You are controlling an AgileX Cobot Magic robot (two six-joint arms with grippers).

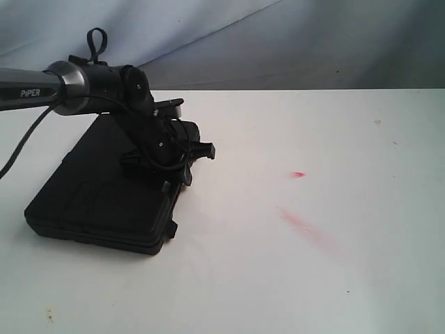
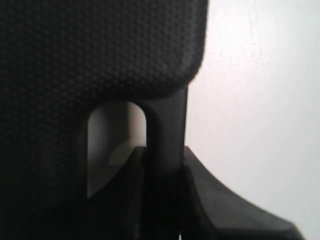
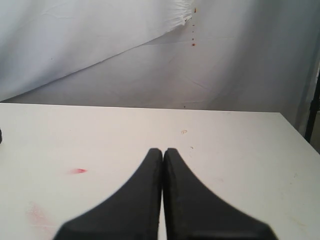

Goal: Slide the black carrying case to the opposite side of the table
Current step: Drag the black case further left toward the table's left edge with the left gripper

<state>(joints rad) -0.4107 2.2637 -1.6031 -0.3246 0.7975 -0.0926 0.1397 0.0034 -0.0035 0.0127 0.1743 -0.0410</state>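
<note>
Case: the case (image 1: 104, 195) lies flat on the left part of the table (image 1: 313, 278), with its handle edge turned toward the middle.
Left gripper: the left gripper (image 1: 172, 186) comes down on that edge. In the wrist view its fingers (image 2: 225, 215) are closed onto the handle bar (image 2: 167, 125) (the bar sits pinched between them, beside the slot cut-out (image 2: 117, 145)).
Right gripper: the right gripper (image 3: 163, 152) has its jaws pressed together, holding nothing, above bare tabletop.
Marks: red smears (image 1: 302, 226) lie right of the case, well apart from it.
</note>
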